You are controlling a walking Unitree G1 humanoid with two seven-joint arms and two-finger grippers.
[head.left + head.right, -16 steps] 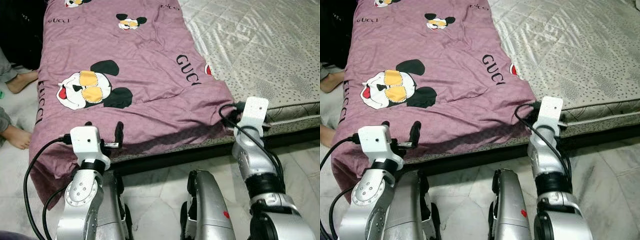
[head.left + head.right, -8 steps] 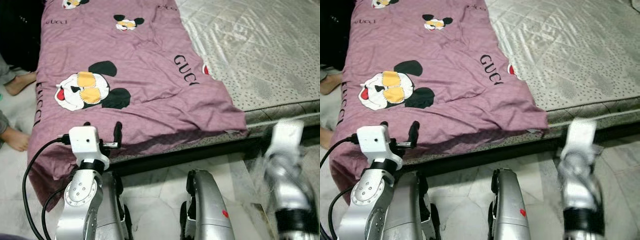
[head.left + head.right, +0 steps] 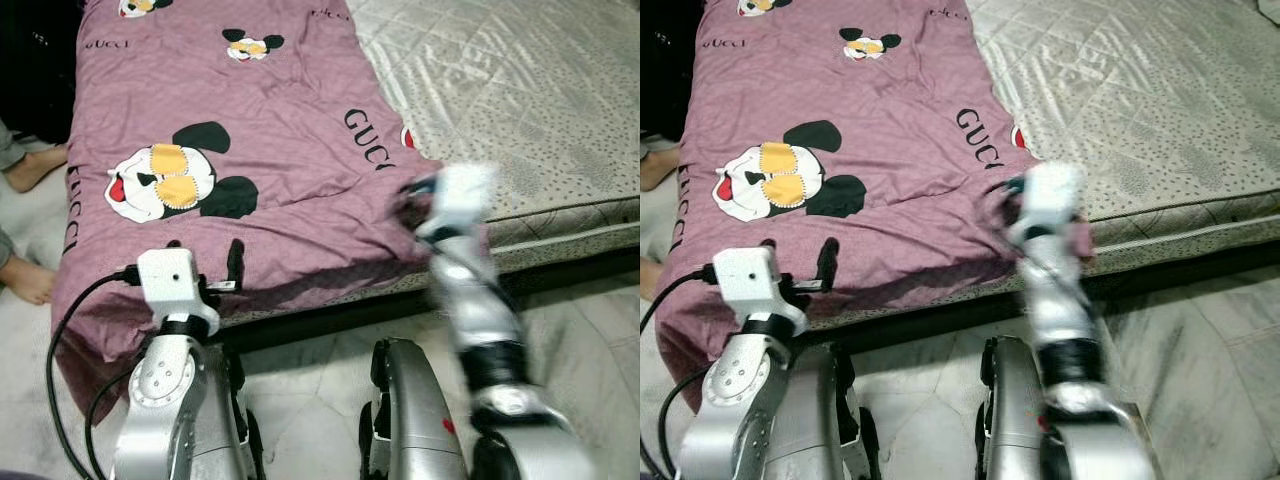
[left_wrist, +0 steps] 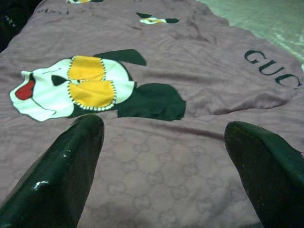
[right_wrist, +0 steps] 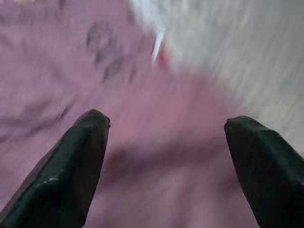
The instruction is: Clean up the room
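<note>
A purple blanket (image 3: 250,130) printed with cartoon mouse faces and black lettering covers the left half of the bed. My left gripper (image 3: 205,252) is open at the blanket's near edge, its two black fingers held apart above the cloth; the left wrist view shows the left gripper (image 4: 164,122) with a mouse face just beyond it. My right arm is blurred by motion. The right gripper (image 5: 166,118) is open over the blanket's near right corner (image 3: 440,235), with purple cloth between its fingers and nothing pinched.
The bare grey quilted mattress (image 3: 520,90) takes up the bed's right half. A person's bare feet (image 3: 30,165) rest on the floor beside the bed's left side. Pale marble floor (image 3: 310,365) runs along the bed's dark base, where my legs (image 3: 415,410) stand.
My right arm drew back to the right, off the blanket corner, then swung left again over that corner. The left arm has stayed where it was.
</note>
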